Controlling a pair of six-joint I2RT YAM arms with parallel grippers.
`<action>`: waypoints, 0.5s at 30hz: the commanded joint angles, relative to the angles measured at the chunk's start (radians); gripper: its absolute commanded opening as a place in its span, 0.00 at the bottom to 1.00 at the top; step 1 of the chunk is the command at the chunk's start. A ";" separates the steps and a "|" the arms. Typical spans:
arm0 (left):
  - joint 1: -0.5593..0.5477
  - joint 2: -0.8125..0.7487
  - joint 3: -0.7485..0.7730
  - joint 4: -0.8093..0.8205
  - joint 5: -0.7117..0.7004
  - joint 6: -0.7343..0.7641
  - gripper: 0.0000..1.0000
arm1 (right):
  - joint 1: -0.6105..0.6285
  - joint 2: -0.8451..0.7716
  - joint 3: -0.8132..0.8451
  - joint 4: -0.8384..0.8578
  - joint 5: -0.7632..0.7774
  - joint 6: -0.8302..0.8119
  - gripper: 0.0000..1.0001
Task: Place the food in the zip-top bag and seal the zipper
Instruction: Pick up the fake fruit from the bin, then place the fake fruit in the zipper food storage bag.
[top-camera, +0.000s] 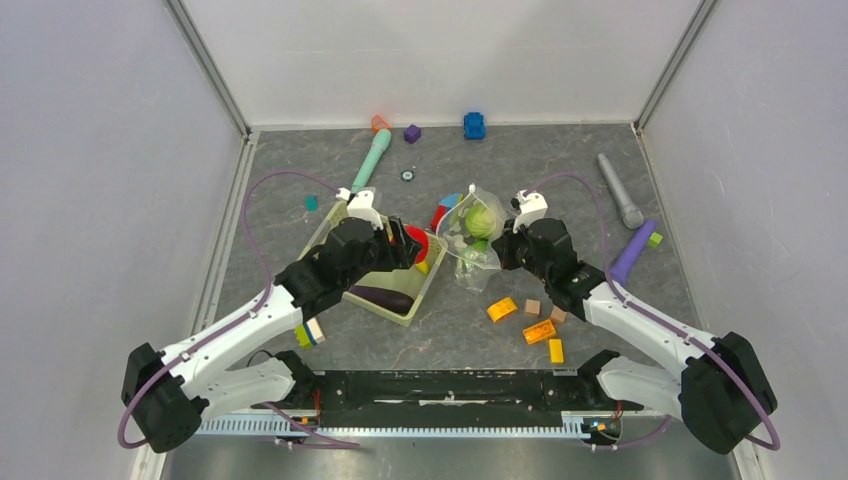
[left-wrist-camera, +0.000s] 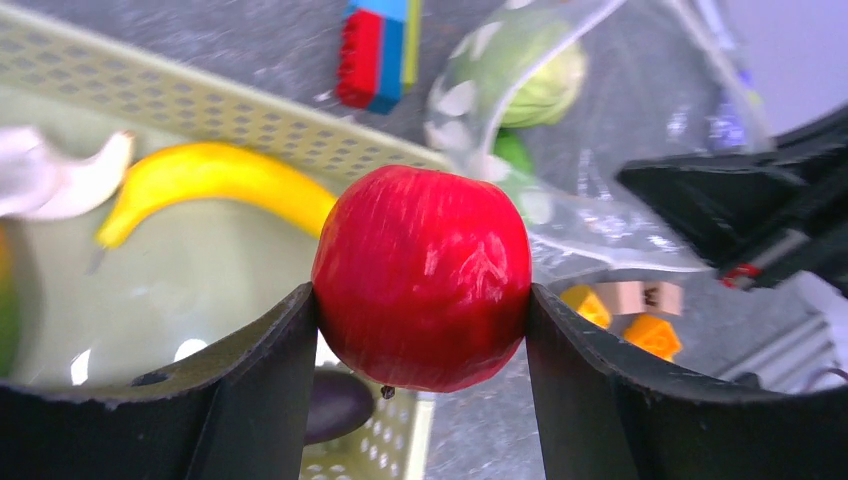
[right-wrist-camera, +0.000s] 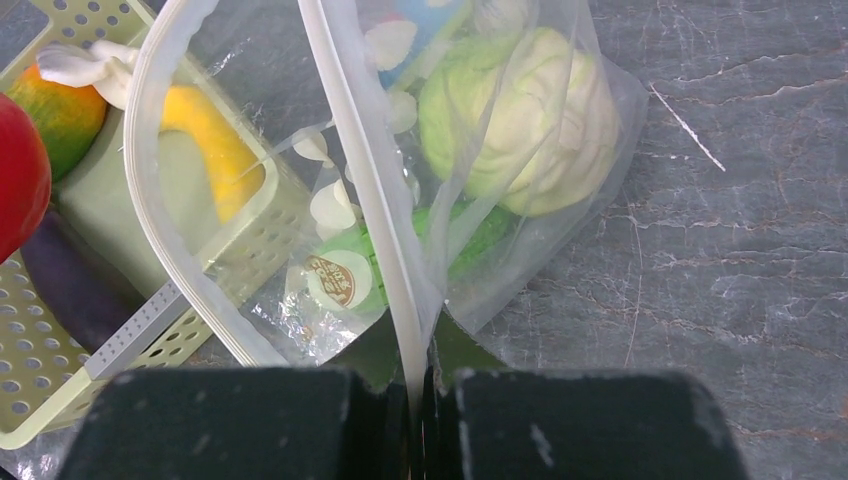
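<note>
Tomato is glossy red plastic w/ streaky highlights. Zip-top bag is thin clear film, shiny & crinkled; cabbage inside looks smooth, satin plastic. Basket: pale green perforated plastic, semi-matt; tabletop: dull grey, marbled finish.

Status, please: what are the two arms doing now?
Left pincer holding tomato over basket. Right pincer shut on bag rim, mouth open, cabbage inside. No obstacle seen.

Left arm and right arm share one build: white links between bulky black joint housings, the biggest at 7 and 5 o'clock. A thin purple cable loops along each. White camera mounts cap the wrists. Fingers are matte black, tapered, straight-edged.
</note>
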 joint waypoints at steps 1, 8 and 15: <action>0.002 0.017 0.046 0.187 0.157 0.063 0.18 | 0.001 -0.001 0.008 0.035 -0.012 0.002 0.03; -0.017 0.136 0.113 0.322 0.315 0.078 0.17 | 0.001 -0.020 0.004 0.033 -0.006 -0.004 0.03; -0.075 0.277 0.205 0.391 0.285 0.077 0.17 | 0.002 -0.019 0.004 0.035 -0.020 -0.002 0.03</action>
